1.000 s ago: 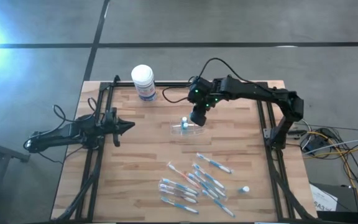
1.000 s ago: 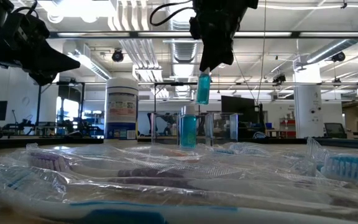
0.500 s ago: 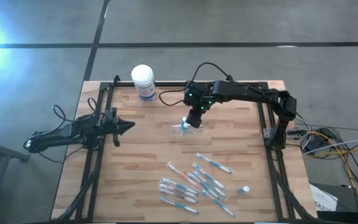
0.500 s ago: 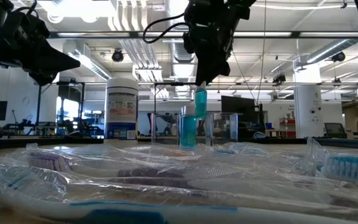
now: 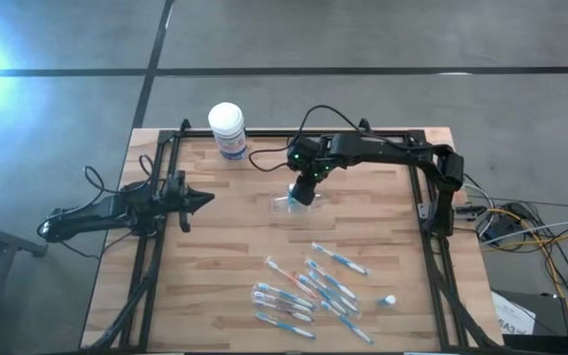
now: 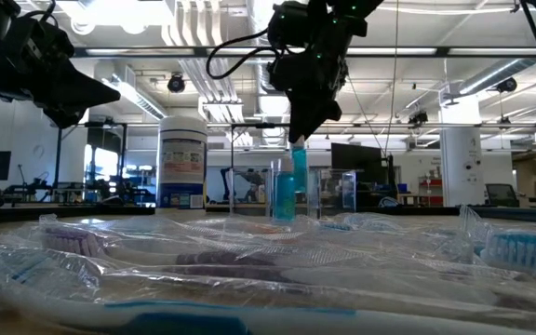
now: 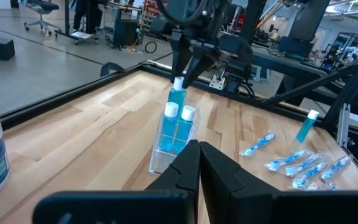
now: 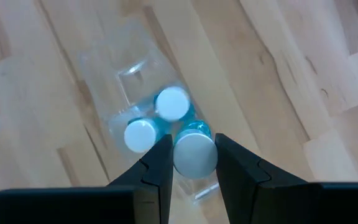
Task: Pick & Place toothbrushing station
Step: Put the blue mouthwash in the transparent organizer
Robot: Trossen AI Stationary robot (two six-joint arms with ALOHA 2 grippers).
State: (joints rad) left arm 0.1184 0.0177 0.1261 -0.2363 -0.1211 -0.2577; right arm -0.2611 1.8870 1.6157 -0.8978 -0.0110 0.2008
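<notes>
Lowered: 3rd tube (image 8: 195,153), 2 in cup (image 8: 120,68).

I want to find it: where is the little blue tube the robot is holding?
The small blue white-capped tube is in the right tool, above the clear plastic cup at mid-table.

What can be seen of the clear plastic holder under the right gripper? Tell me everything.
The clear plastic holder is a small, see-through, box-like container that stands upright on the wooden table, near its middle toward the far side. Two small blue tubes with white caps already stand in it side by side. The right gripper is directly above it, shut on a third white-capped blue tube, which is partly lowered into the holder. Part of the holder looks unfilled.
</notes>
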